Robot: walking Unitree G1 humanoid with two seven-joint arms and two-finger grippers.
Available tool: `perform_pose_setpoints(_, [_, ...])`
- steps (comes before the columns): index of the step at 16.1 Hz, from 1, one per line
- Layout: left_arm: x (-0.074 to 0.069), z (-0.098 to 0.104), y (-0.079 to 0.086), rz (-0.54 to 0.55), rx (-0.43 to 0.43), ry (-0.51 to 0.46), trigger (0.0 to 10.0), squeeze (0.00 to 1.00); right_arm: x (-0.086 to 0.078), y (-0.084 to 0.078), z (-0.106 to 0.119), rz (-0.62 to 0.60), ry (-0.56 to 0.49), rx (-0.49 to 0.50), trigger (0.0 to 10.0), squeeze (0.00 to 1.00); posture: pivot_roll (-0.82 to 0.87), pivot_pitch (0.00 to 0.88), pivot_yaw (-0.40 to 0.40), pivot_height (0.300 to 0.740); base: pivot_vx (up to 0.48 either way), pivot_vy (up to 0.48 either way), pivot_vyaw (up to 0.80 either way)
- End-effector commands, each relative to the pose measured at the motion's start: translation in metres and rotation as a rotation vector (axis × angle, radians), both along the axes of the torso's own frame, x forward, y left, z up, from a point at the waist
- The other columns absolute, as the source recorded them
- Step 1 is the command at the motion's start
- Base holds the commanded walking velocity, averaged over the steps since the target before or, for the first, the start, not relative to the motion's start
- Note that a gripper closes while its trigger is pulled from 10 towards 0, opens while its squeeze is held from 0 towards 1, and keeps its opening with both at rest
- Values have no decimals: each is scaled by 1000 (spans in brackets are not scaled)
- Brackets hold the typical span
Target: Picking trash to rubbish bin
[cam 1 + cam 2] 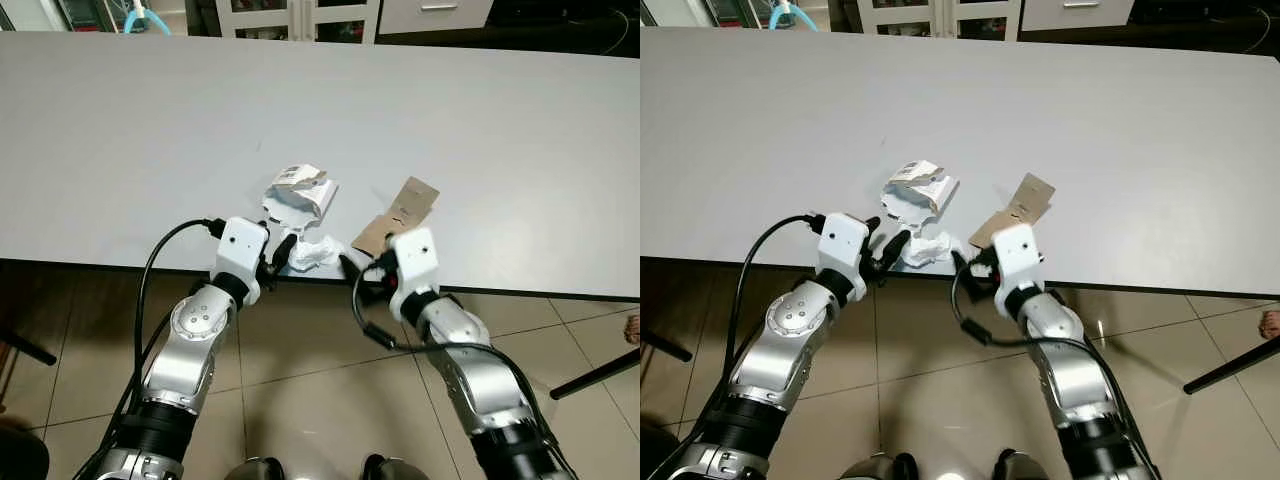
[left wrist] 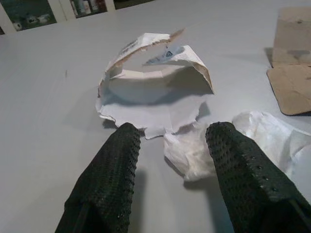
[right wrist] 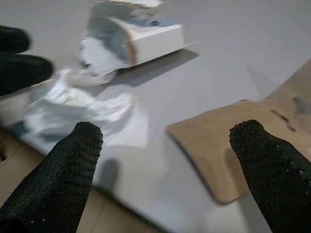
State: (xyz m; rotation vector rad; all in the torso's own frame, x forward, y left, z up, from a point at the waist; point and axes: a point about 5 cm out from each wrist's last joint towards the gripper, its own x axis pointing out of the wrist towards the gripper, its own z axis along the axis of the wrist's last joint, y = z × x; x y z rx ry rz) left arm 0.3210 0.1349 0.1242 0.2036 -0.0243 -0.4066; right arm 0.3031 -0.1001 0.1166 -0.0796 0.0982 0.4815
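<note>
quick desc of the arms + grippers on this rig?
Both arms have silver metal shells with black joint sections. Each wrist carries a white boxy block with a black cable looping back. The left gripper and right gripper each have two long black fingers with dimpled pads.

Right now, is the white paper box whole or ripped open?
Ripped open. The white paper box has ragged torn edges and gapes hollow on the table.

Office-like room, long grey table [image 1: 150,130], tiled floor [image 1: 320,370], white cabinets [image 1: 300,15]
</note>
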Motion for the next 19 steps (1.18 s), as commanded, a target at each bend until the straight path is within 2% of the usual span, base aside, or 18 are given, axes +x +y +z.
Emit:
perform_pose_setpoints(1, [0, -2, 1, -25, 10, 4, 10000, 0, -5, 3, 3, 52, 5, 1, 10000, 0, -46, 159, 3, 740, 0, 0, 0])
perform_pose_setpoints(8, [1, -8, -2, -141, 53, 18, 10000, 0, -13, 8, 6, 153, 20, 0, 10000, 0, -52, 146, 2, 740, 0, 0, 0])
perform_pose_setpoints(13, [7, -16, -5, -172, 88, 37, 10000, 0, -16, 9, 7, 167, 28, 2, 10000, 0, -60, 151, -1, 740, 0, 0, 0])
perform_pose_setpoints(19, [6, -31, -16, -207, 65, 90, 10000, 0, -29, 14, 6, 187, 50, 24, 10000, 0, -70, 195, -4, 740, 0, 0, 0])
